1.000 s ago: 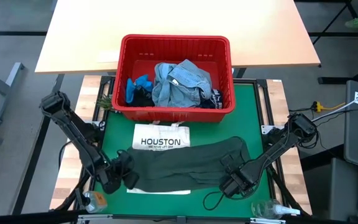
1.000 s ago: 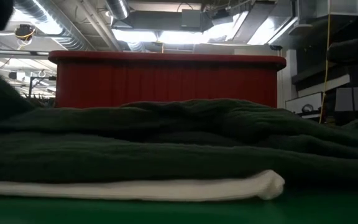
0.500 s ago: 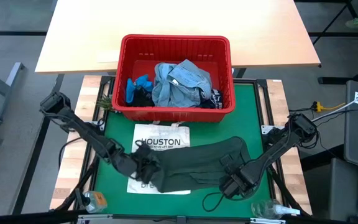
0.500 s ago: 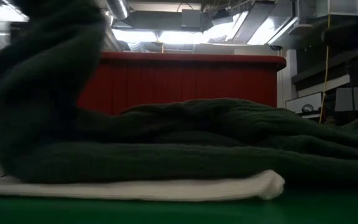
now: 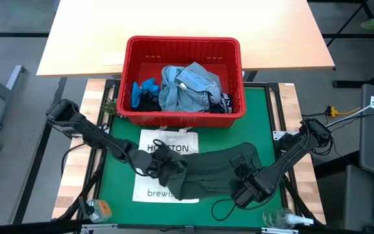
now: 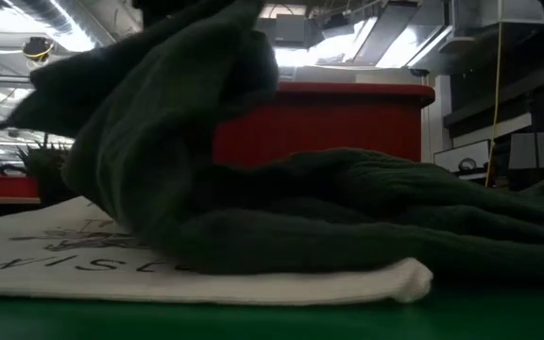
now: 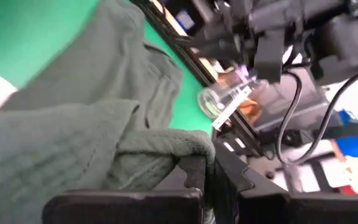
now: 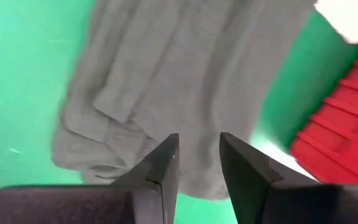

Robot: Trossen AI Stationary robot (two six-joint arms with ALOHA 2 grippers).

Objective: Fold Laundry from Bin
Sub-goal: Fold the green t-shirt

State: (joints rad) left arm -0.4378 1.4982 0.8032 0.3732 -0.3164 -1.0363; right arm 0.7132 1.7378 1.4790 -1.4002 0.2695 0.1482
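Jaws of your left gripper [image 5: 163,168] are clenched on a raised fold of the dark green garment [image 5: 216,172], near the middle of the green surface [image 5: 268,117]; the rest of that garment lies flat toward the right edge, partly over the white tote bag [image 5: 164,146]; your right gripper [image 5: 242,174] hovers above the garment with its jaws parted, grasping nothing; the red bin [image 5: 184,49] sits at the far edge, holding the denim shirt [image 5: 190,84] and other laundry.
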